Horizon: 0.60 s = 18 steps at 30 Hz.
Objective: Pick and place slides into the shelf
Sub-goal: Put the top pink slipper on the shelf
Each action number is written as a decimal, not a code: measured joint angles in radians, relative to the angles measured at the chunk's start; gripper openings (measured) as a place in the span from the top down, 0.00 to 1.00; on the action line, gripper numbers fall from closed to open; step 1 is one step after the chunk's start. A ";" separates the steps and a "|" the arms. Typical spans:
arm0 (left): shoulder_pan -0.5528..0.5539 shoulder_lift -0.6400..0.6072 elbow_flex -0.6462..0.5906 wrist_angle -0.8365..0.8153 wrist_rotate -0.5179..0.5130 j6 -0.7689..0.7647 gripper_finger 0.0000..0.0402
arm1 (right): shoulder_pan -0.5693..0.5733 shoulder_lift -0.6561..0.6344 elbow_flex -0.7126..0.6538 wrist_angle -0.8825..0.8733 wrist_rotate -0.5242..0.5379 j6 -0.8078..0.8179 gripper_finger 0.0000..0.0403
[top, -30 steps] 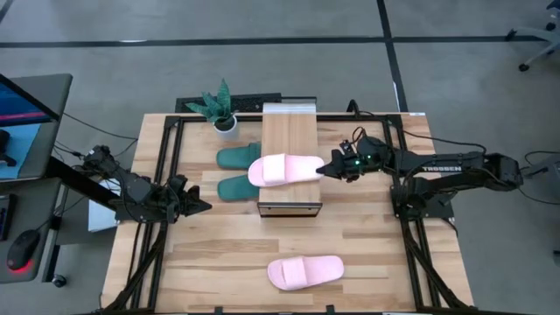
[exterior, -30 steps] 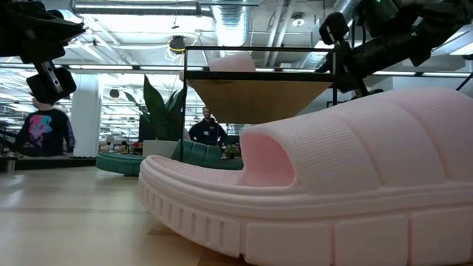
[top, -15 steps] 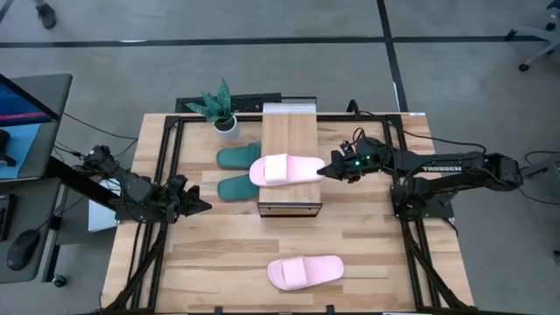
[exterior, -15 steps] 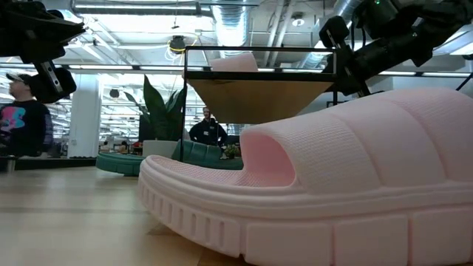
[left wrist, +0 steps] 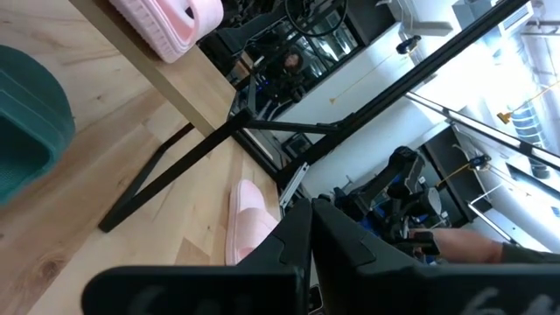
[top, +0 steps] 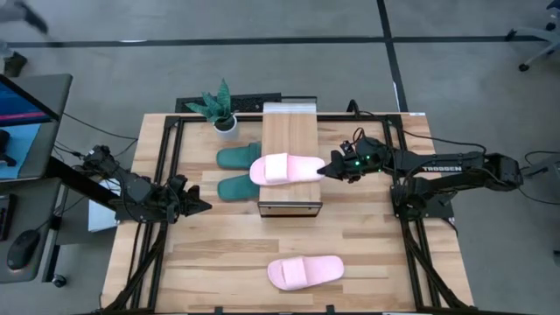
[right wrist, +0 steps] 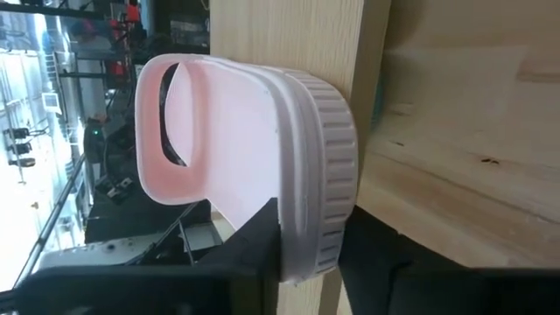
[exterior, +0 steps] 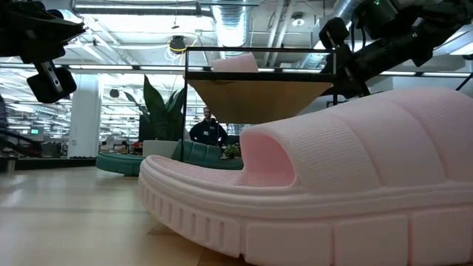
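Observation:
One pale pink slide [top: 285, 168] lies crosswise on the shelf's [top: 290, 131] light plank top, its toe past the shelf's left edge; it also shows in the low view [exterior: 235, 63]. My right gripper [top: 327, 166] is shut on its heel at the shelf's right edge. The other pink slide [top: 304, 271] rests sole-down near the table's near edge and fills the low view [exterior: 332, 185]. Both dark green slides [top: 241, 157] [top: 234, 186] lie on the table left of the shelf. My left gripper [top: 201, 207] waits shut above the table's left part. My right gripper pinches the pink slide's heel end [right wrist: 306, 249] between its two fingers [right wrist: 254, 241], one on the footbed side and one on the sole side. The fingers come slanting down from the table's right, along the slide's length. The slide's sole lies against the shelf's plank top [right wrist: 289, 35].
A potted plant [top: 219, 109] stands at the far edge, left of the shelf. The shelf's dark frame [left wrist: 219, 131] and the table's black rails [top: 171, 166] run near both arms. Bare planks lie between the shelf and the near pink slide. A person [exterior: 208, 129] stands beyond the table.
Both arms have held still, and the pink slide has stayed across the shelf top. Beyond the table, a person at the left of the low view has walked out of sight.

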 joint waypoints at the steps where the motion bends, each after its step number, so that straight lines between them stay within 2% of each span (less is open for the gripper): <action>1: 0.000 0.000 0.000 0.000 0.000 0.000 1.00 | 0.000 0.000 0.000 0.000 0.001 -0.001 0.74; 9: 0.000 0.000 0.000 0.000 0.000 0.000 1.00 | -0.008 0.000 0.000 -0.002 0.030 -0.033 0.65; 18: 0.000 0.000 0.000 0.000 0.000 0.000 1.00 | -0.065 0.001 0.000 -0.002 0.000 -0.072 0.55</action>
